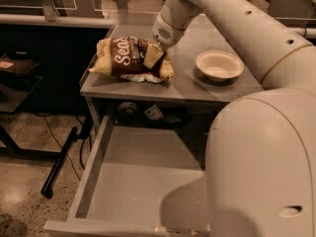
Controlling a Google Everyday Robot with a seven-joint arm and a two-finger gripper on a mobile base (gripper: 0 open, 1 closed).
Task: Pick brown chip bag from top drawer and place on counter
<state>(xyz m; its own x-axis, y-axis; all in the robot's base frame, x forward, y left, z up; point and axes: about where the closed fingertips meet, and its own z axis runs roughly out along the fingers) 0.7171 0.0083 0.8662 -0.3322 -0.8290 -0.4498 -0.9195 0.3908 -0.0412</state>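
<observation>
The brown chip bag [123,57] lies on its side on the counter [197,85], at its left part, with the white "Sea" script facing up. My gripper [154,57] comes down from the upper right and sits on the bag's right half, opening, with one cream finger [151,58] showing in front of the bag. The bag rests on the counter top. The top drawer [143,186] is pulled wide open below the counter, and its flat grey bottom is bare.
A white paper bowl [219,65] stands on the counter to the right of the bag. My arm and base [261,147] fill the right side and cover the drawer's right part. Black stand legs and cables [61,157] lie on the floor at left.
</observation>
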